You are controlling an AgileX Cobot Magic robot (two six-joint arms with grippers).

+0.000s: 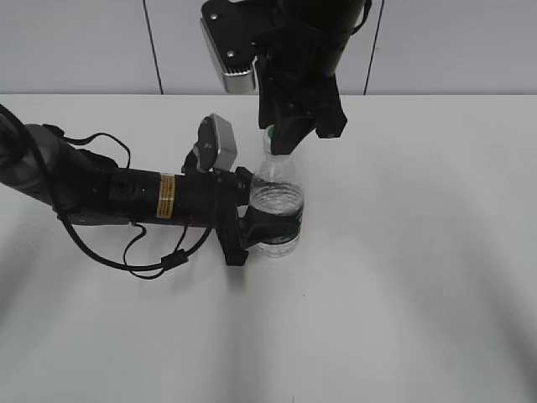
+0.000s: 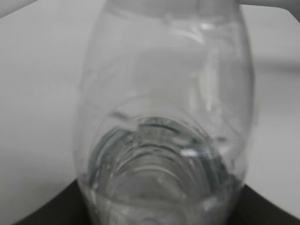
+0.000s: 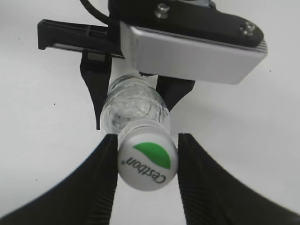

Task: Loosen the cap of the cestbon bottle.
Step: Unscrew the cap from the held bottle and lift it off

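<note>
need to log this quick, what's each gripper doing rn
Left gripper: shut on the cestbon bottle.
Right gripper: fingers at both sides of the cap, gripping it.

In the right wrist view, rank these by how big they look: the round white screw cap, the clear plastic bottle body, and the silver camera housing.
1. Silver camera housing, widest.
2 and 3. Round white screw cap and clear plastic bottle body look alike in size; the cap sits nearer the camera, so no ranking.

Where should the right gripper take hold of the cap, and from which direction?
Grip the cap on its round side wall, coming from above with one finger on each side. The cestbon bottle stands upright, held low by the left gripper, so the top is free. The right gripper already brackets the cap there.
</note>
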